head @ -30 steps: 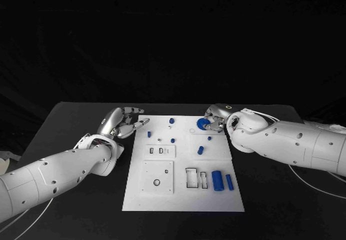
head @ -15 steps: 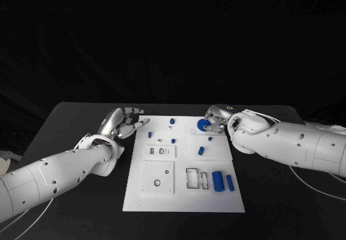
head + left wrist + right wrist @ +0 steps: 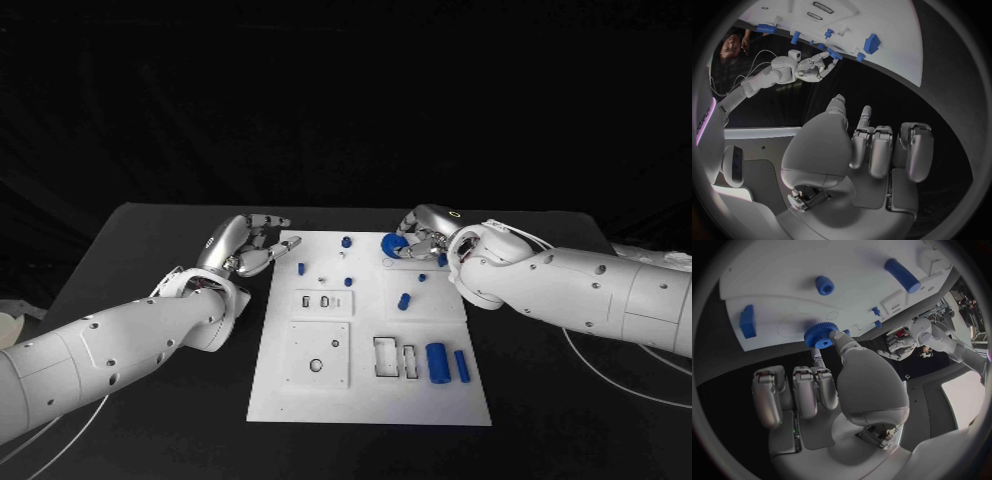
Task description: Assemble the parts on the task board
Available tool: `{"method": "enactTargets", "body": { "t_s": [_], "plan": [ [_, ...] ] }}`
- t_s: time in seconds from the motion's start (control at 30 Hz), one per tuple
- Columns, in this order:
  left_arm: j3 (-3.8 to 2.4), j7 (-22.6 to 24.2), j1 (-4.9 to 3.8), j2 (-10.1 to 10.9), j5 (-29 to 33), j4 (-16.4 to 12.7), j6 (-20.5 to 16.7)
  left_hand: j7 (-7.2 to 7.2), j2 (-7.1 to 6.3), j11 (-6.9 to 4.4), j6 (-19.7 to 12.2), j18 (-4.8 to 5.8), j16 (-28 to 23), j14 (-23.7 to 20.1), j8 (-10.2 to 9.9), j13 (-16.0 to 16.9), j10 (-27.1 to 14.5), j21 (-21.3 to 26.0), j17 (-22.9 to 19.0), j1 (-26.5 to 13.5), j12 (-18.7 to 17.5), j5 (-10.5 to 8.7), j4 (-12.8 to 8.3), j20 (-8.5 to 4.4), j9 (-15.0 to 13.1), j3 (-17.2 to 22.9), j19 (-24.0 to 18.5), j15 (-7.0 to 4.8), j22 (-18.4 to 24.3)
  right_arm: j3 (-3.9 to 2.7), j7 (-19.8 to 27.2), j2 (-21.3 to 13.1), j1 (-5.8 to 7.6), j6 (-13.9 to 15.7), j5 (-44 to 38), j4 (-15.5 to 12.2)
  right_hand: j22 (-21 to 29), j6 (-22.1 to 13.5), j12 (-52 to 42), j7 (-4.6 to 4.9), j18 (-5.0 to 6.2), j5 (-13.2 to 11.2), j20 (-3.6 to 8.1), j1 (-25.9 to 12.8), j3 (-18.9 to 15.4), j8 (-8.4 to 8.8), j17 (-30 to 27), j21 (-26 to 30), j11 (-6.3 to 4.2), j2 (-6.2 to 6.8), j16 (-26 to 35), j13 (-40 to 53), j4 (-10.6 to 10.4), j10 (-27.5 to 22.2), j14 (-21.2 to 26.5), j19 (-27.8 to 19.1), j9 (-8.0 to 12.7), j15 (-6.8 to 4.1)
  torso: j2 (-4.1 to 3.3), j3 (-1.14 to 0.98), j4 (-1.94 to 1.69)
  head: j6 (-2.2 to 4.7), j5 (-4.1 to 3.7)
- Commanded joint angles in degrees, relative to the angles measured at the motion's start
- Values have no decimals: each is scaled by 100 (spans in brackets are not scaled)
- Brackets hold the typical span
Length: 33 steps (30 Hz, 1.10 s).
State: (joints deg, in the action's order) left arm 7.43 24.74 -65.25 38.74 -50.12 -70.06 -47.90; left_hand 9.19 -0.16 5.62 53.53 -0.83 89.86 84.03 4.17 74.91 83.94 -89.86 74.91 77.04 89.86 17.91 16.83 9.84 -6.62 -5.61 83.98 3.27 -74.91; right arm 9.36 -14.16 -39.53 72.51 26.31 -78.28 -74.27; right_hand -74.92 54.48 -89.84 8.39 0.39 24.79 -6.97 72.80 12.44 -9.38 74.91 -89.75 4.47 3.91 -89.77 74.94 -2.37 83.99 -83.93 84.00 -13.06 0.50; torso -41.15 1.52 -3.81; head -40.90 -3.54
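- Right hand point(image 3: 420, 236) sits at the task board's point(image 3: 368, 400) far right corner, roughly 1 o'clock from board centre; thumb and one finger pinch a blue toothed gear point(image 3: 821, 335), the other fingers curled back against the palm
- In the right wrist view the gear is at the board's edge, beside a faint circular outline on the white plate; can't tell whether it's seated or just above the surface
- Left hand point(image 3: 248, 244) is off the board's far left corner, about 11 o'clock, over black table point(image 3: 144, 250); fingers loosely curled, nothing in them, not touching the board
- Other parts stand or lie on the board: small pegs point(image 3: 346, 241) near 12 o'clock, a short cylinder point(image 3: 405, 298) just right of centre, two longer blue bars point(image 3: 437, 358) at about 4 o'clock beside open rectangular slots point(image 3: 384, 356)
- My read: step in hand is picking up the gear
- To do it well: keep the gear face flat to the board, centre it over its seat before lowering, come down straight, loosen the pinch only once it's sitting level
- Risk: pinch is on the rim, so a tilt could jam it or roll it off the near edge
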Motion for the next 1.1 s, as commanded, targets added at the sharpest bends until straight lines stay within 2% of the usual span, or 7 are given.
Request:
{"method": "enactTargets", "body": {
  "t_s": [0.03, 0.23, 0.43, 0.7, 0.9, 1.1],
  "plan": [
    [-3, 35, -4, 0, 7, -24, -7, 11, 56, 21, 22, 83, 14, 597, -25, 1509, 606, -14, 1509, -17, 14, 15, -11, 30, 6, 19, 602, 28, -1509, -11, 307, 87, 18, 303, 216, -31, -1508, 78, -16, -2, -39, -49, -22, 0, 49, -11, 1509, -25, 35, 69, -23, 1506, 5, 601, -607, 600, -21, 41, 1, 0, 6, -18, -3],
    [-3, 34, -4, 1, 7, -27, -11, 10, 58, 20, 23, 83, 14, 597, -24, 1509, 606, -14, 1509, -11, 14, 16, -14, 30, 6, 19, 602, 28, -1509, -22, 363, 244, 42, 292, 232, -39, -1508, 112, -16, 5, -39, -59, -28, 2, 65, -16, 1509, -25, 42, 68, -23, 1506, 13, 601, -607, 600, -30, 47, 5, 4, 6, -23, -5],
    [-3, 37, -5, -11, 7, -21, -10, 10, 63, 20, 23, 83, 14, 597, -24, 1509, 606, -14, 1509, -7, 14, 17, -14, 30, 6, 20, 602, 28, -1509, -27, 359, 411, 64, 143, 206, -33, -1508, 123, -16, 8, -39, -66, -30, 4, 72, -17, 1509, -25, 44, 67, -23, 1506, 18, 601, -607, 600, -34, 49, 8, 7, 12, -31, -7],
    [-3, 40, -4, -24, 7, -8, -13, 10, 68, 20, 23, 83, 14, 597, -25, 1509, 606, -14, 1509, -4, 14, 17, -13, 30, 6, 21, 602, 28, -1509, -29, 368, 589, 77, 53, 139, -21, -1508, 119, -16, 11, -39, -78, -33, 6, 79, -8, 1509, -25, 47, 70, -23, 1506, 23, 601, -607, 600, -33, 52, 8, -2, 3, -52, 6],
    [-3, 38, -4, -30, 7, -6, -19, 10, 78, 20, 23, 83, 14, 597, -25, 1509, 606, -14, 1509, 1, 14, 18, -13, 30, 7, 23, 602, 28, -1509, -29, 390, 777, 77, 11, 42, 92, -1508, 109, -16, 18, -39, -98, -37, 2, 89, 9, 1509, -25, 54, 70, -23, 1506, 26, 601, -607, 600, -31, 57, -1, -1, -9, -46, 2],
    [-3, 39, -4, -31, 7, -27, -27, 10, 81, 20, 23, 83, 14, 597, -25, 1509, 606, -14, 1509, 4, 14, 18, -13, 30, 7, 24, 602, 28, -1509, -28, 416, 987, 29, -27, -74, 274, -1508, 102, -16, 22, -39, -111, -41, 1, 99, 21, 1509, -25, 58, 65, -23, 1506, 28, 601, -607, 600, -30, 60, -9, -1, -8, -67, 41]
  ]
}}
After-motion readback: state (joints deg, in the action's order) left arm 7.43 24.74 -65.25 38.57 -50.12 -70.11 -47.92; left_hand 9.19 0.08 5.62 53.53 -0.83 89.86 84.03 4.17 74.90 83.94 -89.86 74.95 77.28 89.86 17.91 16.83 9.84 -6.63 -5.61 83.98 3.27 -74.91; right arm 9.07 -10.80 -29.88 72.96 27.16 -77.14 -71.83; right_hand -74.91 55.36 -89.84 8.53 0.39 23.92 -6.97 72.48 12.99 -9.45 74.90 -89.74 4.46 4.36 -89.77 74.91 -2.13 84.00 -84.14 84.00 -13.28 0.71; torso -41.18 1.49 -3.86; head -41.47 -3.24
